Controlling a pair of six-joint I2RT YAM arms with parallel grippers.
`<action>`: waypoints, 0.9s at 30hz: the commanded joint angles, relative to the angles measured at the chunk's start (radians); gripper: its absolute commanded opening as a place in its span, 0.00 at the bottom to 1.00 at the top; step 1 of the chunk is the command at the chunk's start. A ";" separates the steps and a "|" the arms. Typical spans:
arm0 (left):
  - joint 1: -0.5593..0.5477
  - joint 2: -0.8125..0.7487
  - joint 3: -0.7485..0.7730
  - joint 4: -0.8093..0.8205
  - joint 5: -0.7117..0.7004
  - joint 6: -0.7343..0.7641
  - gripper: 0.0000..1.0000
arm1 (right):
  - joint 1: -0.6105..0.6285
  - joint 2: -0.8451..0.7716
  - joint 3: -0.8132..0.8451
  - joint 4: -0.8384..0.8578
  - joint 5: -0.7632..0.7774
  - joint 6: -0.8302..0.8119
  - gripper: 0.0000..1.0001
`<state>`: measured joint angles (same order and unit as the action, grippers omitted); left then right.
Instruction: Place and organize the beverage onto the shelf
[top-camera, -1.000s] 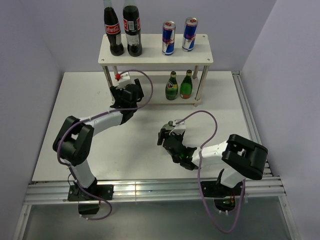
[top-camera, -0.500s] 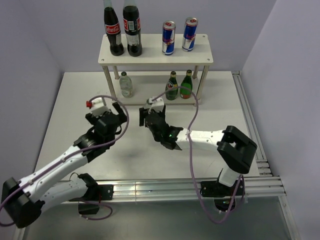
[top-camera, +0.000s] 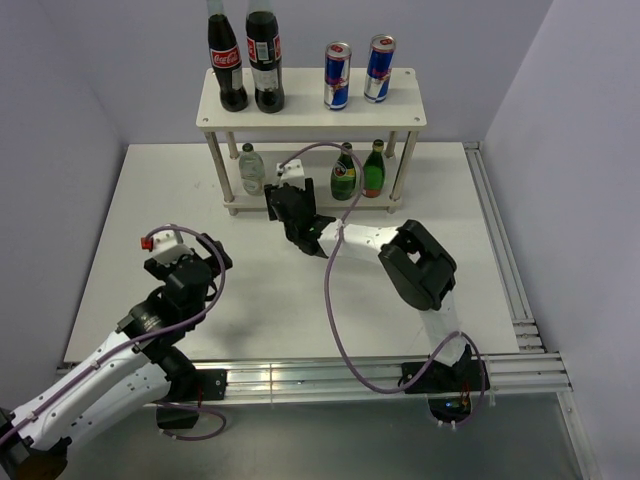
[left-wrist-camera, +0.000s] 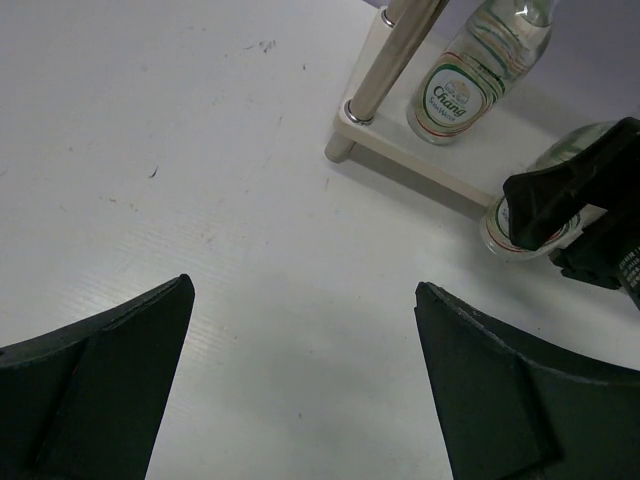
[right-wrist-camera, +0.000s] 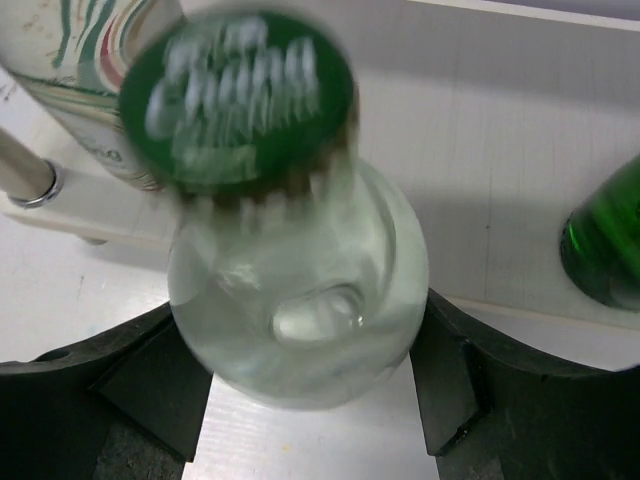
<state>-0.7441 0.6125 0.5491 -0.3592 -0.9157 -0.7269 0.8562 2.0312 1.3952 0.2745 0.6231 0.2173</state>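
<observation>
The shelf (top-camera: 310, 100) stands at the back. Two blue-and-silver cans (top-camera: 337, 76) are on its top board. On the lower board stand two green bottles (top-camera: 344, 172) and one clear bottle (top-camera: 252, 168), which also shows in the left wrist view (left-wrist-camera: 470, 75). My right gripper (top-camera: 290, 205) is shut on the second clear bottle (right-wrist-camera: 290, 250), which has a green cap, and holds it at the lower board's front edge (right-wrist-camera: 500, 120), between the first clear bottle (right-wrist-camera: 90, 60) and a green bottle (right-wrist-camera: 605, 250). My left gripper (top-camera: 200, 265) is open and empty over the table (left-wrist-camera: 305, 290).
Two tall cola bottles (top-camera: 245, 60) stand at the left of the top board. A shelf leg (left-wrist-camera: 395, 55) stands just left of the placed clear bottle. Walls close in on the left, back and right of the white table (top-camera: 140, 220).
My left gripper has pulled back from the shelf toward the near left, leaving a clear bottle on the lower board. My right gripper has carried the other clear bottle from mid-table up to the shelf.
</observation>
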 joint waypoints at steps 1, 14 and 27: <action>-0.005 -0.013 0.000 -0.003 -0.017 -0.019 0.99 | -0.025 -0.008 0.136 0.120 0.017 -0.035 0.00; -0.005 -0.028 -0.001 -0.018 -0.038 -0.042 0.99 | -0.040 0.064 0.258 0.126 0.007 -0.064 0.00; -0.006 -0.019 0.002 -0.018 -0.041 -0.045 0.99 | -0.059 0.167 0.288 0.296 0.070 -0.105 0.00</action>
<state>-0.7460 0.5880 0.5472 -0.3851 -0.9340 -0.7570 0.8116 2.2105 1.6176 0.3775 0.6361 0.1402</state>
